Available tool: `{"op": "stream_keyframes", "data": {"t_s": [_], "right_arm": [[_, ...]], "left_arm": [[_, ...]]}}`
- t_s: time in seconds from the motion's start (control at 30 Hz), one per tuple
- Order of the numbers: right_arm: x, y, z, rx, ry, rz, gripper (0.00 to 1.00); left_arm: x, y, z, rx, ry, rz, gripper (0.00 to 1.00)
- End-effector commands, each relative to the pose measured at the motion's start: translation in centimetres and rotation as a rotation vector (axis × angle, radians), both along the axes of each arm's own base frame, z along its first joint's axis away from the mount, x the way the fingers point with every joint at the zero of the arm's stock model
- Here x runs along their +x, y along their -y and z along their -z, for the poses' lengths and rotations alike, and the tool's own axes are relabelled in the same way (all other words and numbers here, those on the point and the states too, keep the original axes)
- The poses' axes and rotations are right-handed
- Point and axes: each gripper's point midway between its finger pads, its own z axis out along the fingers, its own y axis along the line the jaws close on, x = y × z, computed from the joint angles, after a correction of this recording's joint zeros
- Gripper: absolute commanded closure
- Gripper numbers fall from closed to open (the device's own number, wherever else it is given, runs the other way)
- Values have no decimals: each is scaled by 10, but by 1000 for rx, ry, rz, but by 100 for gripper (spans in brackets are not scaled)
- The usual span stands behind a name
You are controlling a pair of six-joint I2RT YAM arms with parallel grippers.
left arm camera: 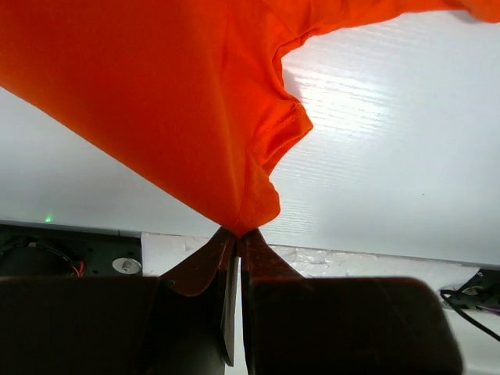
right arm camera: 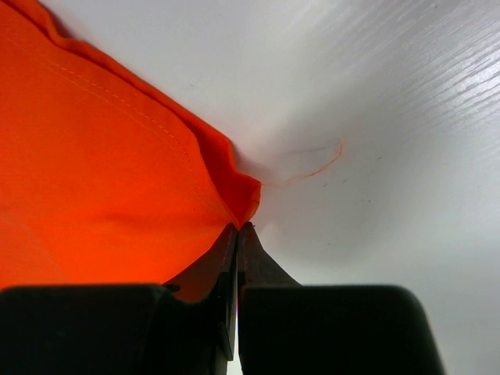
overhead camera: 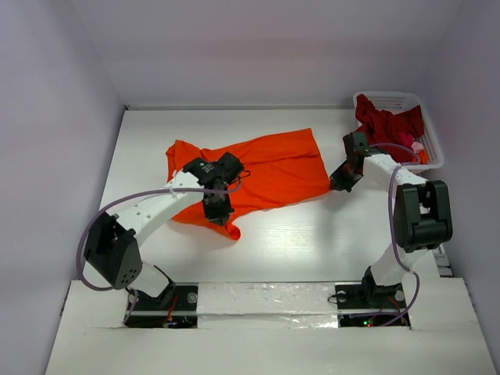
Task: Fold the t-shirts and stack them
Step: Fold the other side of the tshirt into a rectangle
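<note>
The bright orange t-shirt (overhead camera: pixel 269 168) lies spread across the middle of the white table (overhead camera: pixel 312 242). My left gripper (overhead camera: pixel 219 212) is shut on its near left part; the left wrist view shows the cloth (left arm camera: pixel 172 101) pinched at the fingertips and hanging taut above the table. My right gripper (overhead camera: pixel 337 184) is shut on the shirt's right corner; the right wrist view shows the hem (right arm camera: pixel 117 187) pinched there, low over the table. Dark red t-shirts (overhead camera: pixel 387 123) lie crumpled in the basket at the back right.
The white latticed basket (overhead camera: pixel 433 152) stands at the back right corner, close to my right arm. White walls enclose the table at the left, back and right. The arm bases sit at the near edge.
</note>
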Motion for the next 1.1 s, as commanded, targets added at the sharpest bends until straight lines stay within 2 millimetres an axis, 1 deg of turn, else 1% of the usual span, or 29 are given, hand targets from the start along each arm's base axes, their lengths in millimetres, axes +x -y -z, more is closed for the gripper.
{"op": "stream_keyframes", "data": {"t_s": [0.0, 0.07, 0.17, 0.33, 0.43, 0.53, 0.57, 0.6, 0.67, 0.7, 0.73, 0.8, 0.83, 0.87, 0.9, 0.93, 0.97, 1.07], "right_arm": [[16, 8, -34, -34, 82, 7, 100], [20, 11, -39, -34, 91, 14, 100], [26, 9, -45, -29, 102, 9, 100], [33, 11, -56, -40, 127, 5, 100], [39, 16, -63, -57, 140, 10, 100], [45, 19, -63, -52, 139, 7, 100], [46, 19, -65, -53, 145, 5, 100], [47, 18, -63, -50, 137, -2, 100], [52, 15, -64, -40, 143, -15, 100], [54, 13, -64, -34, 147, -30, 100], [57, 11, -60, -28, 143, -46, 100], [64, 12, -61, -24, 147, -63, 100], [66, 12, -55, -26, 131, -73, 100], [66, 12, -53, -30, 121, -80, 100], [71, 11, -56, -31, 129, -94, 100], [73, 11, -54, -35, 127, -99, 100], [73, 11, -51, -37, 114, -104, 100], [80, 12, -54, -45, 125, -113, 100]], "left_arm": [[5, -9, -16, 52, 14, -8, 100], [8, -8, -20, 54, 22, -3, 100], [14, -8, -26, 49, 34, -7, 100], [22, -13, -32, 40, 51, -24, 100], [31, -23, -36, 40, 66, -56, 100], [44, -40, -41, 39, 84, -116, 100], [44, -40, -42, 39, 89, -112, 100], [50, -47, -45, 35, 98, -140, 100], [58, -55, -49, 29, 112, -164, 100], [64, -64, -51, 24, 122, -201, 100], [68, -68, -53, 16, 132, -213, 100], [74, -74, -57, 2, 140, -225, 100], [77, -80, -58, 1, 143, -246, 100], [79, -82, -61, -1, 148, -252, 100], [82, -84, -65, -5, 160, -256, 100], [84, -89, -67, -4, 163, -273, 100], [86, -90, -69, -13, 169, -281, 100], [89, -98, -72, -20, 177, -301, 100]]}}
